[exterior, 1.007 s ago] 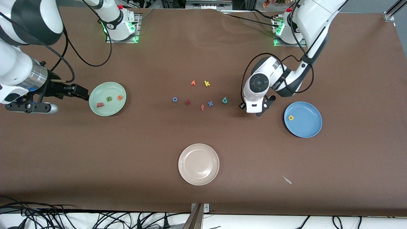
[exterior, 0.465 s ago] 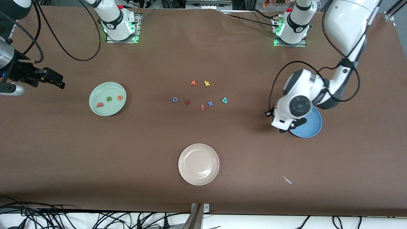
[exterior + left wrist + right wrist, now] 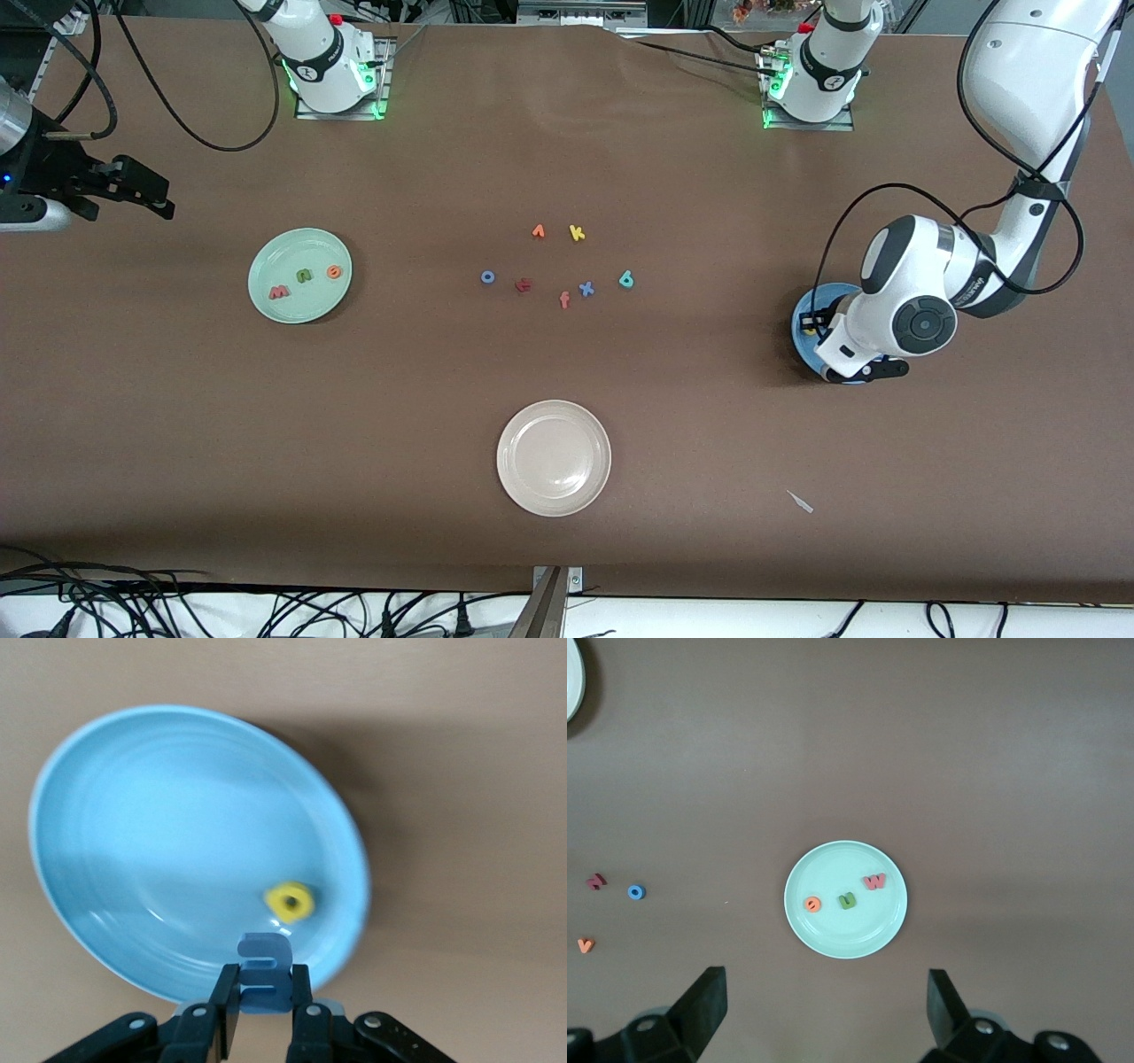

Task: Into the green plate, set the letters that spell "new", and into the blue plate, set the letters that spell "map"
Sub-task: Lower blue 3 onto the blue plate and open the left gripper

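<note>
The round pale mint-green plate with a raised rim [image 3: 299,276] lies toward the right arm's end of the worktop. In it rest three tiny foam letters in a row: a salmon-red w [image 3: 280,291], a green n [image 3: 304,276] and an orange e [image 3: 333,272], lying flat and apart from one another.

The round medium-blue plate with a raised rim [image 3: 177,850] lies toward the left arm's end, largely hidden in the front view. A small yellow foam a [image 3: 291,901] lies flat inside it near the rim. A periwinkle-blue foam m [image 3: 265,972] is pinched upright in the left end effector [image 3: 265,1005] over the plate's edge. A teal-green foam p [image 3: 626,280] lies on the worktop among the loose letters at the middle.
</note>
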`<state>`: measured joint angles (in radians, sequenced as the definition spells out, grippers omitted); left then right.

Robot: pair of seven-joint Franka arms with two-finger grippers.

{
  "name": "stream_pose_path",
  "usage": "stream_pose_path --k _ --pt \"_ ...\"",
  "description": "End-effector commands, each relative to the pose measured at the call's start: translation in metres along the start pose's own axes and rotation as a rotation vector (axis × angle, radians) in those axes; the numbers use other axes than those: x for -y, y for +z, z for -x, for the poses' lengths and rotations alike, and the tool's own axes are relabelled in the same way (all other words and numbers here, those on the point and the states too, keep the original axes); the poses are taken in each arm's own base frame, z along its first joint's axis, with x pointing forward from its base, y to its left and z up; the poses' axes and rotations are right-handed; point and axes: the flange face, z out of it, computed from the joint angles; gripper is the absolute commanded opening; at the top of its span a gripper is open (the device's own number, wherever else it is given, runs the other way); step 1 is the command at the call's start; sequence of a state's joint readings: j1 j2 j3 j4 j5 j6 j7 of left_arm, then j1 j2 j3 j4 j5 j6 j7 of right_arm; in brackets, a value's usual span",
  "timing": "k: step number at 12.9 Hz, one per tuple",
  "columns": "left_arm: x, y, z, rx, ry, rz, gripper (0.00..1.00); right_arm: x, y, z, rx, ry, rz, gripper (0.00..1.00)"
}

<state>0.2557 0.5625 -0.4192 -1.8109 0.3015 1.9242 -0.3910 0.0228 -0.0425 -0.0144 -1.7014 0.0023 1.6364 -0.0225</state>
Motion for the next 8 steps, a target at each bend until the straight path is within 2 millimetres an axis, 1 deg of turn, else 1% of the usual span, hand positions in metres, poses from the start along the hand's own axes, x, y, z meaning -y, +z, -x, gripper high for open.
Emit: stream_pose_path --k 1,2,3,5,6,8 --pt "0.001 0.007 -0.007 0.0 0.128 -0.034 0.96 0.006 -0.005 0.003 0.007 -0.003 0.008 1.0" --pt "-0.003 0.002 -0.007 -0.006 0.169 -0.036 1.0 0.008 -0.005 0.003 0.007 -0.006 0.006 1.0" --pt "-0.006 -0.001 -0.005 -0.009 0.176 -0.038 1.0 0.009 -0.005 0.003 0.007 -0.006 0.003 1.0" --pt "-0.029 -0.012 0.0 -0.024 0.125 -0.009 1.0 0.011 -0.004 0.002 0.008 -0.011 0.008 1.0" --pt "-0.045 -0.018 0.005 -0.025 0.087 0.023 1.0 0.013 -0.004 0.002 0.008 -0.014 0.008 1.0" --pt "-0.085 -0.031 0.019 -0.056 0.033 0.069 1.0 0.011 -0.004 0.002 0.008 -0.012 0.008 1.0"
